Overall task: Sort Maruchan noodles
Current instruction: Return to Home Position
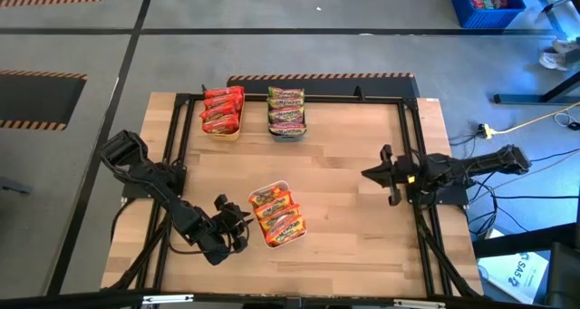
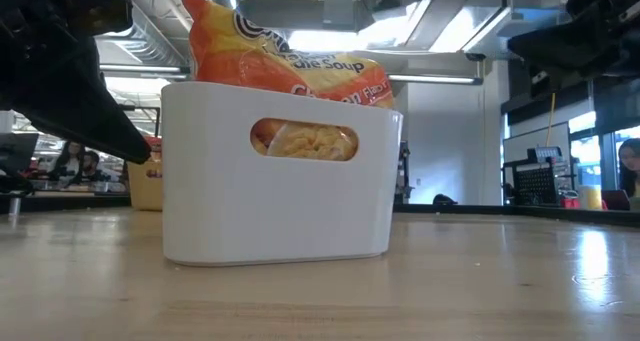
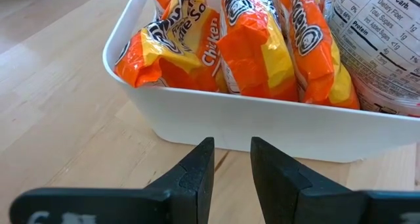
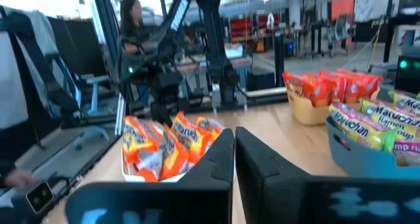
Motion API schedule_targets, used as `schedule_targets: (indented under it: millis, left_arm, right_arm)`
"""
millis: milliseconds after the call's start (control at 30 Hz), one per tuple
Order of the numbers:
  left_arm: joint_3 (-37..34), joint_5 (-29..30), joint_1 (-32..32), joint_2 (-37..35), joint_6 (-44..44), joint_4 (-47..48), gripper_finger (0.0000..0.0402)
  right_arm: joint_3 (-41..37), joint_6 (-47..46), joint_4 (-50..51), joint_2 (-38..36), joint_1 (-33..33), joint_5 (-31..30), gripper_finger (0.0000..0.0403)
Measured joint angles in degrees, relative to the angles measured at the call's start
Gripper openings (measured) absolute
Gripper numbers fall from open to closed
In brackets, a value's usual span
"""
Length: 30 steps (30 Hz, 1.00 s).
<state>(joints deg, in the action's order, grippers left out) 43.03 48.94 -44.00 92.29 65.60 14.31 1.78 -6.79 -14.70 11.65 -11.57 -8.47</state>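
Four or so orange crinkly plastic Maruchan noodle packets (image 3: 256,60) stand on edge in the white plastic bin (image 3: 275,122), just ahead of the left gripper (image 3: 231,145), its empty jaws narrowly parted. The right gripper (image 4: 234,135), empty and all but closed, waits well apart.

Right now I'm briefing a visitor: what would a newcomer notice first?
The white bin at the front of the table, crammed with orange noodle packets, stands out, the left gripper close beside it. At the far edge: a yellow tray of red packets, a blue-grey tray of green-edged packets.
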Motion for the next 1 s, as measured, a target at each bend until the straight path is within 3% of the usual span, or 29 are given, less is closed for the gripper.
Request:
schedule_targets:
  millis: [200, 467, 800, 1000]
  left_arm:
    - [0.0, -0.01, -0.01, 0.0, -0.02, 0.01, 0.0094]
    - [0.0, -0.01, 0.0, 0.0, -0.01, 0.01, 0.0094]
    - [0.0, -0.01, -0.01, 0.0, -0.02, 0.0, 0.0094]
    - [0.0, 0.0, -0.01, 0.0, -0.01, 0.01, 0.0094]
  right_arm:
    - [-1.34, -0.32, 3.04, -6.22, 0.0, -0.23, 0.0003]
    - [-1.31, 1.06, 11.6, -6.6, 0.0, -2.1, 0.0003]
    - [-1.29, 4.23, 11.51, -11.32, -0.02, 1.51, 0.0003]
    - [-1.31, 1.87, 11.98, -11.31, -0.02, -0.5, 0.0003]
